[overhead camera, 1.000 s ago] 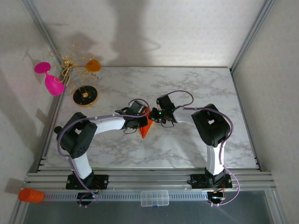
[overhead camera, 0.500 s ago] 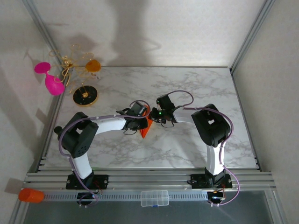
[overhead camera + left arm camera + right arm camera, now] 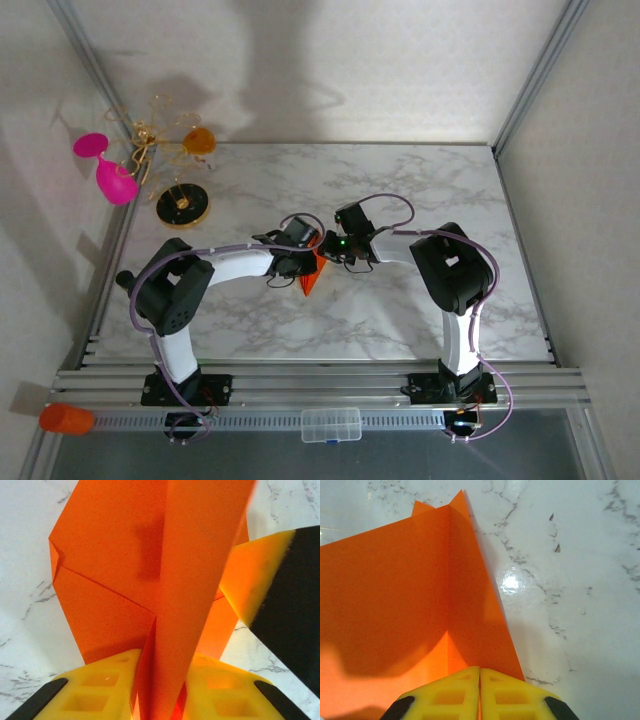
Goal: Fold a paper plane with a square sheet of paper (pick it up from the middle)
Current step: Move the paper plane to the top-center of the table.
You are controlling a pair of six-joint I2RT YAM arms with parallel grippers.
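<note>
The orange sheet of paper (image 3: 310, 279) is folded into a creased, angular shape and sits mid-table, its pointed tip toward the near edge. Both grippers meet over its upper end. In the left wrist view a raised flap of the paper (image 3: 200, 555) runs up between the yellow fingers (image 3: 110, 680) of my left gripper (image 3: 167, 662), which is part open. The right gripper's finger (image 3: 255, 580) reaches in from the right. My right gripper (image 3: 479, 672) is shut on the paper's right edge (image 3: 395, 590), fingers pressed together beside a vertical crease.
A pink goblet (image 3: 112, 175), a gold wire stand (image 3: 150, 135), a small orange cup (image 3: 200, 140) and a round black-and-gold base (image 3: 183, 205) crowd the far left corner. An orange cylinder (image 3: 66, 418) and a clear box (image 3: 330, 425) lie on the front rail.
My left gripper has barely moved, and the paper's tip has stayed where it was. The right arm has held still.
</note>
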